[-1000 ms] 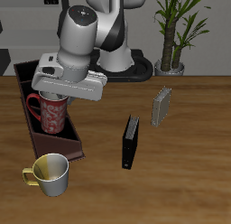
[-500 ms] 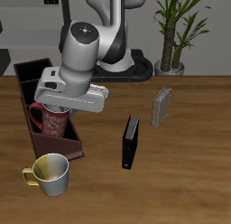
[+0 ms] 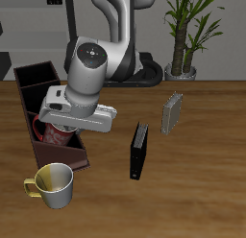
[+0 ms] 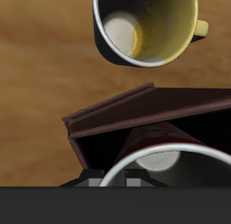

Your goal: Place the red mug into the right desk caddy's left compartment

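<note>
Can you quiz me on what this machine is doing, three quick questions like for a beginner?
1. True or false: the red mug sits on the open tabletop beside the black book.
2. Which mug stands outside the desk caddy? A) red mug B) yellow-handled mug
3. Fill in: in the wrist view, the pincer hangs right above the ___ mug.

Key:
1. False; it is down inside the caddy's end section nearest the table's front edge.
2. B
3. red

The arm bends low, wrist angled downward (fingers hidden, jaws' spread not visible).
</note>
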{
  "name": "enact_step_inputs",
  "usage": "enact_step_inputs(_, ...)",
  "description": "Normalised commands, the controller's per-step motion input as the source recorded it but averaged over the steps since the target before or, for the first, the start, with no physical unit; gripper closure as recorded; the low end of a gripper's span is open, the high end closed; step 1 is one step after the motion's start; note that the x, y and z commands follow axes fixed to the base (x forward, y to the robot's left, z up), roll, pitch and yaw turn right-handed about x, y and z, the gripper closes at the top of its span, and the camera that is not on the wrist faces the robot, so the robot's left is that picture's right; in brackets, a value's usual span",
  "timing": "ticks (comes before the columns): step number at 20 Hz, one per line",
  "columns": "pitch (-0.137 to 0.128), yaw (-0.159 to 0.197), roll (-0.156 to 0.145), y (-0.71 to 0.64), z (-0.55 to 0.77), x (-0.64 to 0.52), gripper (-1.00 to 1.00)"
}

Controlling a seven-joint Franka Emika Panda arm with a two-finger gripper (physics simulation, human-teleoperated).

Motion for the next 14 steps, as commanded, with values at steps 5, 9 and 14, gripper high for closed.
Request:
enact_step_inputs(5,-0.007,-0.008,0.023,0.13,0.03,-0.06,1.00)
enact_step_inputs(9,-0.006,0.020,0.042,0.19,0.08,-0.03,-1.00)
enact_step_inputs(14,0.018,-0.003,-0.014,-0.03,-0.01,0.04,-1.00)
